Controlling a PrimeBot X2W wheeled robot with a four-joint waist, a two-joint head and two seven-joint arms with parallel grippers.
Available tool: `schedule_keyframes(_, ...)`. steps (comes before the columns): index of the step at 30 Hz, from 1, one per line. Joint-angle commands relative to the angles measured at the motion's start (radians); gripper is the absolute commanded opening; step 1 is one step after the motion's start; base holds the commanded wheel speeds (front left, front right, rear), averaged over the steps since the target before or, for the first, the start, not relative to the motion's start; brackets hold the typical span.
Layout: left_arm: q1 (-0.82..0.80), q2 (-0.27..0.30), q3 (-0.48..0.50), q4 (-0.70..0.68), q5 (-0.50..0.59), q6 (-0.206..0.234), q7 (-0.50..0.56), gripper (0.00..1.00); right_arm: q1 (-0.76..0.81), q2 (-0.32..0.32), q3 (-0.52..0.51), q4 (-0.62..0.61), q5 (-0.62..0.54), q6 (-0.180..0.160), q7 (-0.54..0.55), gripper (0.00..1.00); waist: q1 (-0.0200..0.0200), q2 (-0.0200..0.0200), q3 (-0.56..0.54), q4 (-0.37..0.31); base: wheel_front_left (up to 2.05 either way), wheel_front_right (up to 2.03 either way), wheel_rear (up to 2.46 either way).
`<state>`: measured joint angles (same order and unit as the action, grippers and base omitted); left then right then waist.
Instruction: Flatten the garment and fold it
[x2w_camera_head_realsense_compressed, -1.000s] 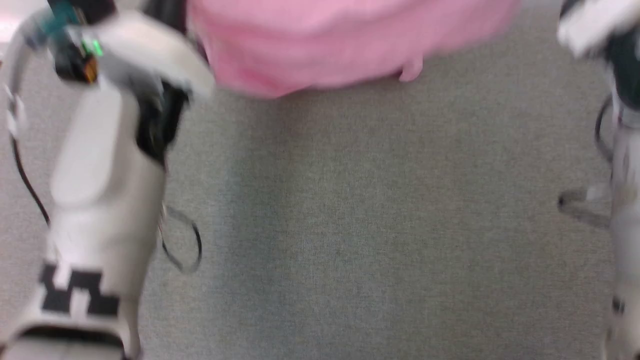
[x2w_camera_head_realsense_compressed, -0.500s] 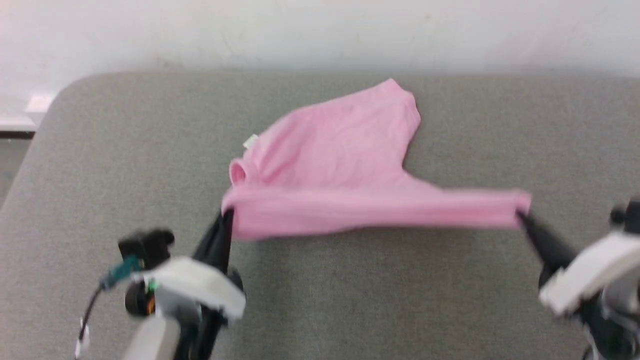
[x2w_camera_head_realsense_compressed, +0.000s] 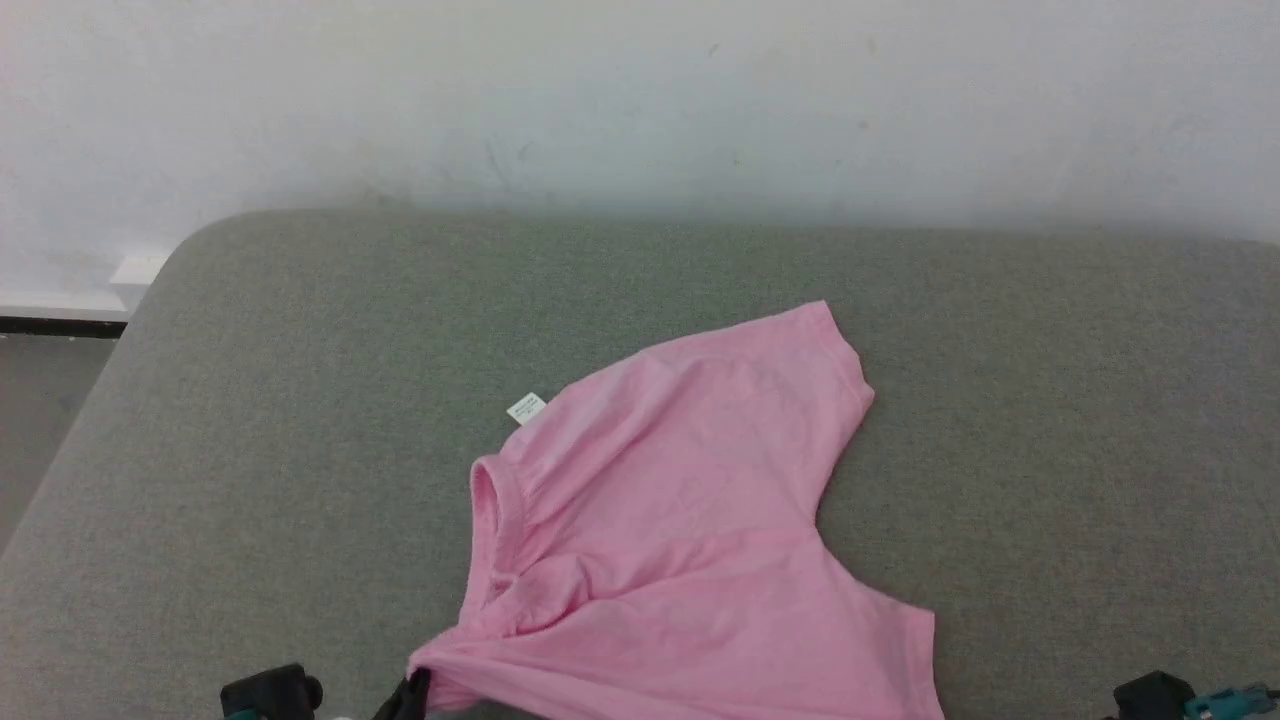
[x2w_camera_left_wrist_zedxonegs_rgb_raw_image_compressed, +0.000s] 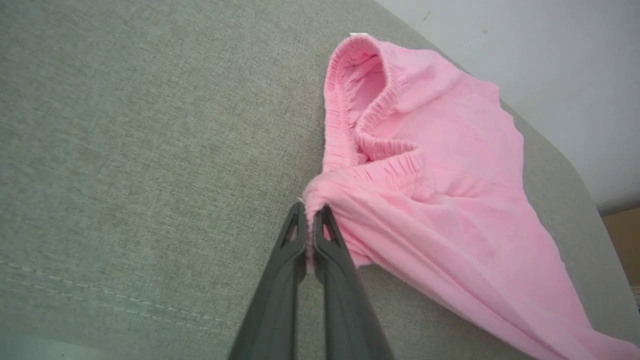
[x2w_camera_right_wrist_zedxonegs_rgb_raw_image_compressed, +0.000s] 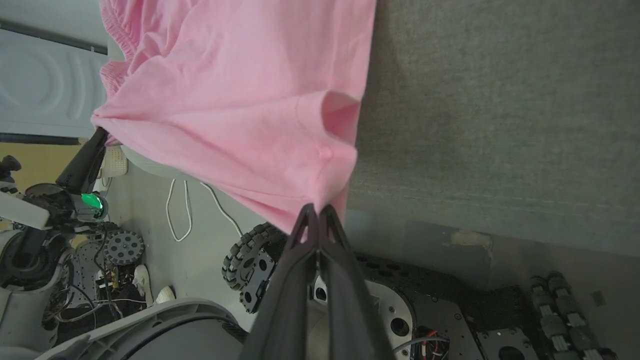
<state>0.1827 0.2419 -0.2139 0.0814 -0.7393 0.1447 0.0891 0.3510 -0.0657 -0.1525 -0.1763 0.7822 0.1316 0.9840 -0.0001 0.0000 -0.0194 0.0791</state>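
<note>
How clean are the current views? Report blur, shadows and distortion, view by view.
Head view: sharp, evenly lit, garment casts only soft shadow. Left wrist view: crisp, waistband gathers readable. Right wrist view: sharp, garment shades the grey surface beside its hem.

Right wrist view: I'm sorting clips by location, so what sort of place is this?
Probably a robotics lab or workshop: a grey fabric-covered table against a bare white wall, a wheeled robot base with exposed metal plates, and a loose white cable on the floor.
</note>
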Motion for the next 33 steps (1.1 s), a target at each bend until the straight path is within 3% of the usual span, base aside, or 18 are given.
schedule_keyframes(1,0.013,0.017,0.011,-0.008,-0.002,0.012,0.011,0.00,0.015,-0.008,-0.002,-0.012,0.003,-0.001,0.029,0.00,0.0001,0.0000,-0.006,0.002,0.00,0.00,0.00)
schedule_keyframes(6,0.050,0.038,0.024,-0.061,-0.024,0.051,0.078,0.00,0.031,-0.004,-0.028,-0.088,0.002,-0.001,0.149,0.00,0.0001,0.0000,-0.010,0.004,0.00,0.00,0.00)
schedule_keyframes(15,-0.029,-0.015,0.067,-0.132,-0.087,0.035,0.032,0.00,-0.237,0.011,-0.038,-0.076,-0.061,-0.001,-0.037,0.00,0.0001,0.0000,0.031,0.003,0.00,0.00,0.00)
schedule_keyframes(25,-0.227,-0.060,0.039,-0.067,-0.057,0.015,-0.019,0.00,-0.651,0.014,0.013,0.233,-0.223,-0.001,-0.313,0.00,0.0001,0.0000,0.151,0.031,0.00,0.00,0.00)
schedule_keyframes(33,-0.354,-0.092,0.018,-0.018,-0.041,-0.004,-0.053,0.00,-0.947,0.015,0.055,0.499,-0.339,-0.001,-0.445,0.00,0.0001,0.0000,0.267,0.071,0.00,0.00,0.00)
